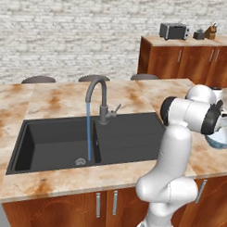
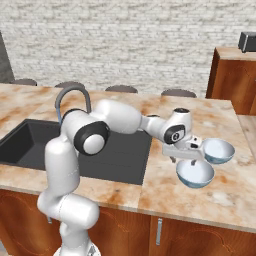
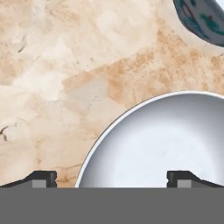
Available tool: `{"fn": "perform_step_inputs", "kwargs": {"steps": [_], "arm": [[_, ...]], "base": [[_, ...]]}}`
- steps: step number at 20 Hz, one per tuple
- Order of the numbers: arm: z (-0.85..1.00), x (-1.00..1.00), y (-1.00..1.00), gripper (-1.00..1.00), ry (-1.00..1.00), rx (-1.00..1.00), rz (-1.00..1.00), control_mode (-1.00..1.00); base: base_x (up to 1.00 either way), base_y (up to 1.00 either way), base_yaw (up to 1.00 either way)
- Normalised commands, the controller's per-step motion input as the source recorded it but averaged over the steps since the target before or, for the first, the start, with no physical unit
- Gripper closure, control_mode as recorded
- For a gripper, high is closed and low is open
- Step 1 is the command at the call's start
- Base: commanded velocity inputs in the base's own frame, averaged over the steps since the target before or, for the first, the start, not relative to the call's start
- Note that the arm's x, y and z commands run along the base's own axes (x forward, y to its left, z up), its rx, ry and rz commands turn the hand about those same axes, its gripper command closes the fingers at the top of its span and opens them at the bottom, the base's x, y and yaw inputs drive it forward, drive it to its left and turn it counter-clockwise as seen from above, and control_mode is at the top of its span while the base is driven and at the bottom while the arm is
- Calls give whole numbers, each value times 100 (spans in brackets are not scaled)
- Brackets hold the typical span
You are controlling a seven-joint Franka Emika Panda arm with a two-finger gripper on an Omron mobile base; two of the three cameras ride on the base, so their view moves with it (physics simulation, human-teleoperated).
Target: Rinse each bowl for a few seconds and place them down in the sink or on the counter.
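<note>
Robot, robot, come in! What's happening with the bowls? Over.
End effector open, straddling the near bowl's rim on the counter. Second bowl just beyond it. Faucet running into the sink. Nothing in the way.

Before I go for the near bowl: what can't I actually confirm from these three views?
- Near bowl: hand view cuts off its lower rim, so finger-to-rim contact is unclear.
- Far bowl: hand view shows just a corner at the top edge.
- Hand: in the left base view the arm hides it.
- Sink: the arm covers the drain in the right base view.
</note>
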Motion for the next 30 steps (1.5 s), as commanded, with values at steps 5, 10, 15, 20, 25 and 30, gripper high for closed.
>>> {"fn": "perform_step_inputs", "kwargs": {"steps": [5,10,15,20,25,30], "arm": [[-20,-11,0,-100,0,1,-10,-100],[-24,-9,2,-100,0,1,-9,-100],[-28,3,3,-100,0,1,-5,-100],[-30,3,0,100,0,1,-1,-100],[-15,-8,-15,100,-3,1,0,-100],[-2,-18,-25,100,-1,2,1,-100]], "base": [[0,0,0],[0,0,0],[0,0,0],[0,0,0],[0,0,0],[0,0,0]]}}
